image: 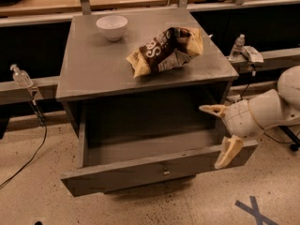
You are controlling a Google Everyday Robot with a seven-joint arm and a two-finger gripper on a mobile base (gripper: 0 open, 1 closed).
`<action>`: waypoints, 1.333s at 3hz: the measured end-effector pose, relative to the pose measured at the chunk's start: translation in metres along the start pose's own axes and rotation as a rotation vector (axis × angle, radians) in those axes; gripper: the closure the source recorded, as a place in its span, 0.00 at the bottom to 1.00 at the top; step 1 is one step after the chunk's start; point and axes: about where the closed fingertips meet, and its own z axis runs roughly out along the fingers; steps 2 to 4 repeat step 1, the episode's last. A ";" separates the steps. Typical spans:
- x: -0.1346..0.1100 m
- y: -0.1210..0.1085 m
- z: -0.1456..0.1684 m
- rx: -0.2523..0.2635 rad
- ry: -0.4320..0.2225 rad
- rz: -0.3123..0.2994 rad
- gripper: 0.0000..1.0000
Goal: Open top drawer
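Note:
The top drawer [140, 172] is a wide grey metal drawer with a small round knob [165, 173] on its long front panel. It stands pulled far out of the grey cabinet [93, 69], and its inside looks bare. My gripper [218, 131] is at the drawer's right end, on a white arm coming in from the right. Its two tan fingers are spread wide with nothing between them. The upper finger [211, 109] is beside the cabinet's right wall. The lower finger [227, 152] hangs in front of the right end of the front panel.
On the cabinet top lie a white bowl [111, 26] and a brown and yellow chip bag [165, 48]. A clear bottle [21, 76] stands on the left rail and another bottle [237, 46] on the right rail. A cable [33, 149] trails on the floor at left. Blue tape [253, 210] marks the floor.

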 end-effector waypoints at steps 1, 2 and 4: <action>-0.003 -0.008 -0.007 0.019 -0.012 0.000 0.00; -0.003 -0.008 -0.007 0.019 -0.012 0.000 0.00; -0.003 -0.008 -0.007 0.019 -0.012 0.000 0.00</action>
